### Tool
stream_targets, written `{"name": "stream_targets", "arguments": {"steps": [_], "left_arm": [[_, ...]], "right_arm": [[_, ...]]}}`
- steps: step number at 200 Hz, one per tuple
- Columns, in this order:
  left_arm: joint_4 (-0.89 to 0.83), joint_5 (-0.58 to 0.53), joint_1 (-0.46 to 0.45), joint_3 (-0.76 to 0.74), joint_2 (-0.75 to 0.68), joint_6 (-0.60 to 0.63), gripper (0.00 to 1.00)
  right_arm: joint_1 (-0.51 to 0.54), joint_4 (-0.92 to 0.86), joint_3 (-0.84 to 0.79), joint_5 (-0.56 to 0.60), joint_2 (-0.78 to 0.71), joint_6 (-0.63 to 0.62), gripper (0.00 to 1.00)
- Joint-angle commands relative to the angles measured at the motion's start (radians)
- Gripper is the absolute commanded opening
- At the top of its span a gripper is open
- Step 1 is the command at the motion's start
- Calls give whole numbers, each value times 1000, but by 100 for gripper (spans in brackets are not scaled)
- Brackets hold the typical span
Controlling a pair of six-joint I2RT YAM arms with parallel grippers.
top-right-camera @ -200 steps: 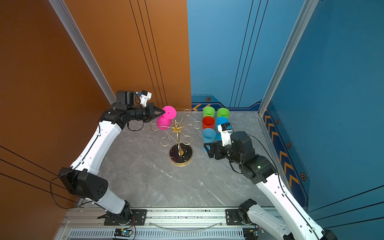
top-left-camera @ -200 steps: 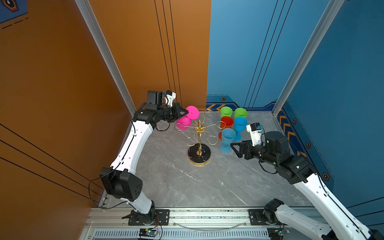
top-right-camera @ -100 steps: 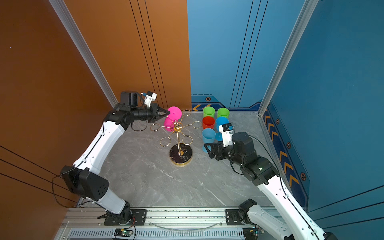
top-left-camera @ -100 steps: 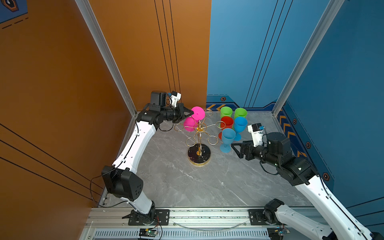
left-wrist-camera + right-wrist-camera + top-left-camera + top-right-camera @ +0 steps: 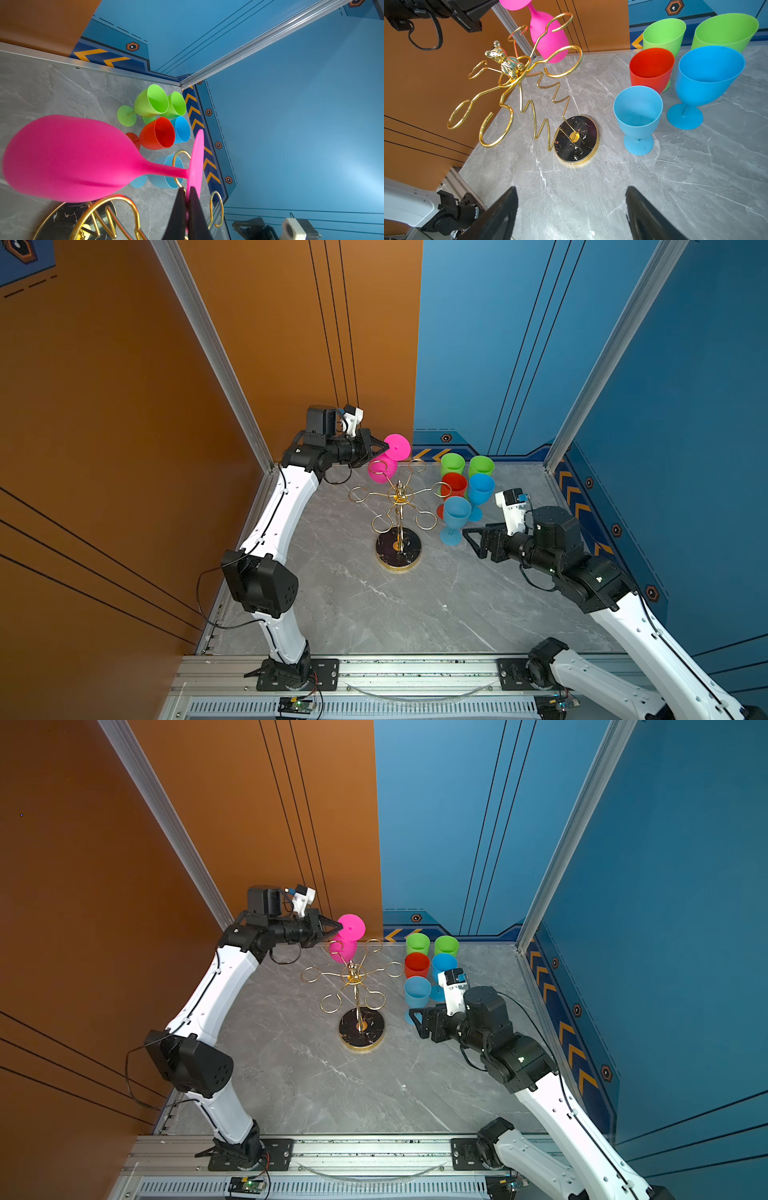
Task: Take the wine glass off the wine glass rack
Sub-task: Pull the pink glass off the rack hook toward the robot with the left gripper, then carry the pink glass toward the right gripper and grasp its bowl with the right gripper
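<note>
Pinching the foot disc of the pink wine glass (image 5: 68,158) edge-on with my left hand (image 5: 188,194), clamped tight on it. The glass hangs bowl-down and tilted at the far-left loops of the wine glass rack (image 5: 398,549); I can't tell if the stem sits inside a loop. My right hand (image 5: 571,189) is wide, holding nothing, high over the worktop (image 5: 374,614), near the front blue glass (image 5: 456,510).

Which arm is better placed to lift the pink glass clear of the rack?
Left. The left claw is shut on the foot of the pink glass; the right claw stands open, away from the rack, holding nothing.
</note>
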Motion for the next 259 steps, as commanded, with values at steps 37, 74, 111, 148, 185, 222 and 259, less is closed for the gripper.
{"name": "stream_targets", "arguments": {"steps": [37, 74, 111, 148, 185, 222, 259], "left_arm": [[18, -185, 103, -16, -99, 68, 0], [14, -234, 182, -203, -265, 105, 0], [-178, -390, 208, -305, -426, 265, 0], [-255, -470, 200, -474, -628, 337, 0], [-401, -397, 163, -599, -778, 382, 0], [-422, -253, 83, -749, -911, 309, 0], [-421, -247, -96, -855, -1016, 232, 0]], "right_arm": [[5, 15, -10, -3, -20, 5, 83], [5, 15, -5, -4, -9, 2, 83], [5, 2, 8, -20, 6, 3, 84], [3, -35, 11, -15, 35, -23, 86], [2, -39, 11, -40, 52, -23, 86], [-23, -87, 21, -58, 55, -42, 89], [-59, -170, 27, -106, 70, -43, 89]]}}
